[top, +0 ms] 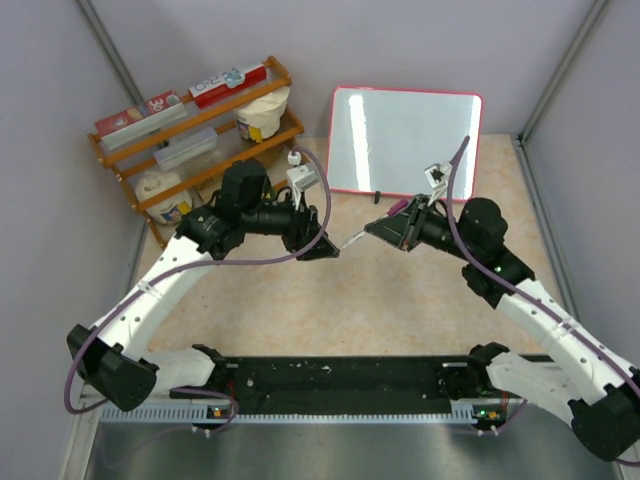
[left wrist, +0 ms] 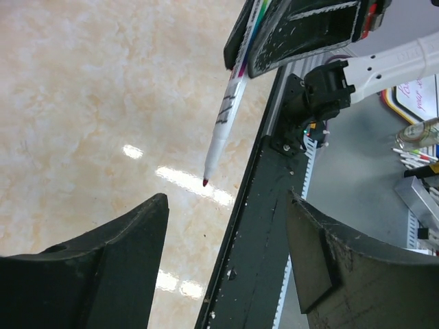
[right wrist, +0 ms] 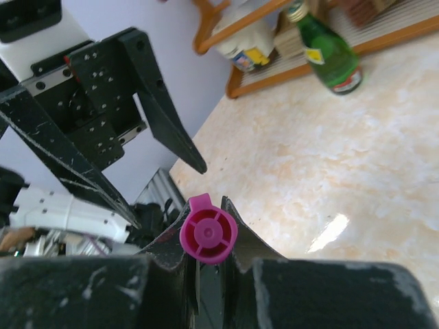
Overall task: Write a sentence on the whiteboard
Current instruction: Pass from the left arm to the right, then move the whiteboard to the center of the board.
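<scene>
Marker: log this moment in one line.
right gripper: shut on marker | marker: tip bare | left gripper: open, empty | whiteboard: no writing visible

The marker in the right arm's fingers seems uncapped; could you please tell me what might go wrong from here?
1. The marker's bare tip points at the open left fingers; it could smear ink on them or the table.
2. The right fingers clamp it only around its middle, so it may pivot under writing pressure.
3. The whiteboard stands on its edge at the back; a push could tip it.
</scene>
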Motion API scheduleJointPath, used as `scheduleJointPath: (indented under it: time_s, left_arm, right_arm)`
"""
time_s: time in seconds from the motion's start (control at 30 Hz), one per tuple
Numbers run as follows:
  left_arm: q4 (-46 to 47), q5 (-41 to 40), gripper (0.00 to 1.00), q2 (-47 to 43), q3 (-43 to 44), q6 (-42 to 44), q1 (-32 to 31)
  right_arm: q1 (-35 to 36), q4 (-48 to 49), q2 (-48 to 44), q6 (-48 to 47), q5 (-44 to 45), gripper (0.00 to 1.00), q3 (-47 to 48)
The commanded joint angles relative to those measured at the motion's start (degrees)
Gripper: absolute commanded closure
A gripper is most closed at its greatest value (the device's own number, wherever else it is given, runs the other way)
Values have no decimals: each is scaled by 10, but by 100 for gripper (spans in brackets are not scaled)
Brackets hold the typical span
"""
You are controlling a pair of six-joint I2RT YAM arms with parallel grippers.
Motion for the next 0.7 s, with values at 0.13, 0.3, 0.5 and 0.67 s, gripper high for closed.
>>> scheduleJointPath:
  time_s: [0.13, 0.3, 0.5, 0.67]
  left_arm:
    - [39, -79, 26, -17, -21, -8, 2]
    - [40, -134, 23, -14, -30, -13, 2]
    - [77, -171, 16, -24, -58, -28, 2]
    - [80, -196, 13, 3, -58, -33, 2]
  right_arm:
    - [0, -36, -95, -10, 211, 100, -40]
    - [-5, -92, -119, -48, 254, 100, -27]
    - [-9, -104, -96, -63, 249, 100, -11]
    - [-19, -105, -55, -57, 226, 100, -4]
